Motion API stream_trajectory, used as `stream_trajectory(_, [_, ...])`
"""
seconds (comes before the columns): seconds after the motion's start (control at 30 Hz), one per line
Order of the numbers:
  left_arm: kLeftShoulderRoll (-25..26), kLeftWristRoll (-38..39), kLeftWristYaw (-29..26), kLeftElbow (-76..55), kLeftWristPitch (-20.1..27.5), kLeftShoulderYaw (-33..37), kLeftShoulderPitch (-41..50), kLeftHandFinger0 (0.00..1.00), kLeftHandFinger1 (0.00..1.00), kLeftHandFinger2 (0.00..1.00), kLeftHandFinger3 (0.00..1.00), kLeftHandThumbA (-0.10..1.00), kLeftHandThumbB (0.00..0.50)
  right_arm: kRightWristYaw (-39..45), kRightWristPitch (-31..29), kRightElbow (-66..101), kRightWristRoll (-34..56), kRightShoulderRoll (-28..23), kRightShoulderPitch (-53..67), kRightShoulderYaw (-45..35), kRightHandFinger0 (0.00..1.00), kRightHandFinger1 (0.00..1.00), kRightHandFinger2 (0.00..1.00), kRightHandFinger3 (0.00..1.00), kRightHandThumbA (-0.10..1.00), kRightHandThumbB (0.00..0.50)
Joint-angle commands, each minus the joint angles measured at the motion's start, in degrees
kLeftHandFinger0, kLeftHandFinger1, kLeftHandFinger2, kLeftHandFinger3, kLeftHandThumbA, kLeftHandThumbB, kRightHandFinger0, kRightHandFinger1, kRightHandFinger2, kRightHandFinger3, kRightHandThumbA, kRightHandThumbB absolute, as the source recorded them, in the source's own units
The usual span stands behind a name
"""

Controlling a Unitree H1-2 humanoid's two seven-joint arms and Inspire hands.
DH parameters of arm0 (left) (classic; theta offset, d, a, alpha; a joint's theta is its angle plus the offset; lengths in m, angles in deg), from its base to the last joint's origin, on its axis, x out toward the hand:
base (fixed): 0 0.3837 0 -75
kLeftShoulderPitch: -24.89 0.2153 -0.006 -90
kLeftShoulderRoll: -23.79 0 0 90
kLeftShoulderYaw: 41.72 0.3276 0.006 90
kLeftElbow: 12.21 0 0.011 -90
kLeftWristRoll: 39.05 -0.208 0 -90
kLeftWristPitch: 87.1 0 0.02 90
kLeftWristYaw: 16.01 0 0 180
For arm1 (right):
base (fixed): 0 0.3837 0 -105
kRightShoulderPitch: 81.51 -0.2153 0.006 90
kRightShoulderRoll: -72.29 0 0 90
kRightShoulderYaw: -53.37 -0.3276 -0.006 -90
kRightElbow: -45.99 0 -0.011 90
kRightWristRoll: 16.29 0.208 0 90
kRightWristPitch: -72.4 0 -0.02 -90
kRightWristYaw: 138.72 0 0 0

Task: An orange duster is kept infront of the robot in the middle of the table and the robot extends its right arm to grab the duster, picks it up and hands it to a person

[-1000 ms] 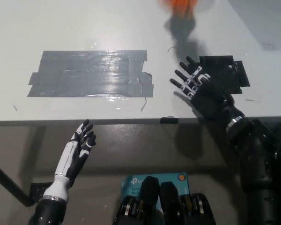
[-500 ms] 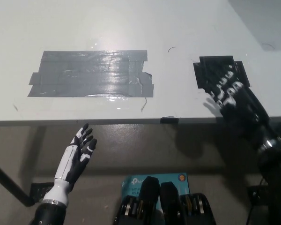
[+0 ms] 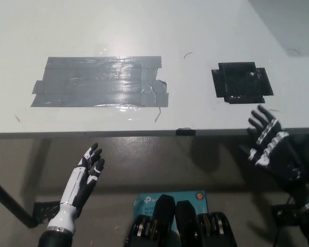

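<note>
Both hands empty at the table's near edge; no duster in view.

The white left hand (image 3: 86, 175) rests with fingers spread below the near edge, and the black right hand (image 3: 270, 146) hangs splayed and holding nothing by the near right corner. Beyond lie grey tape (image 3: 100, 88) and a black tape patch (image 3: 242, 82) on the table (image 3: 144, 31). The orange duster is nowhere visible, nor any person. Lowering the right hand could catch the table's lip. Its wrist is cut off.
</note>
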Motion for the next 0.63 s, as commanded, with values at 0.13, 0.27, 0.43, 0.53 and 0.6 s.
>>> stream_trajectory(0.13, [0.6, 0.0, 0.3, -0.8, 2.1, 0.4, 0.0, 0.94, 1.00, 1.00, 1.00, 0.90, 0.144, -5.2, -15.9, -9.5, -14.2, -3.2, -0.3, 4.6, 1.00, 1.00, 1.00, 1.00, 0.97, 0.310])
stream_trajectory(0.27, [0.6, -0.1, 0.3, -1.3, 1.7, 0.4, -0.1, 0.95, 1.00, 1.00, 1.00, 0.90, 0.135, -6.3, -17.0, -11.0, -15.6, -3.8, -0.9, 5.3, 1.00, 1.00, 1.00, 1.00, 0.98, 0.325])
stream_trajectory(0.43, [0.8, -0.4, 0.2, -1.2, 2.3, 0.6, -0.1, 0.96, 1.00, 1.00, 1.00, 0.91, 0.143, -6.3, -16.1, -11.1, -15.8, -4.1, -0.8, 6.3, 1.00, 1.00, 1.00, 1.00, 0.99, 0.339])
stream_trajectory(0.53, [0.9, -0.5, 0.2, -1.8, 2.1, 0.7, 0.5, 0.98, 1.00, 1.00, 1.00, 0.92, 0.138, -6.4, -15.6, -10.8, -16.4, -4.2, -0.5, 6.9, 1.00, 1.00, 1.00, 1.00, 0.99, 0.322])
stream_trajectory(0.6, [0.9, -0.6, 0.1, -1.9, 2.0, 0.7, 0.8, 0.98, 1.00, 1.00, 1.00, 0.92, 0.139, -6.4, -15.4, -10.7, -16.5, -4.2, -0.3, 7.1, 1.00, 1.00, 1.00, 1.00, 0.99, 0.324])
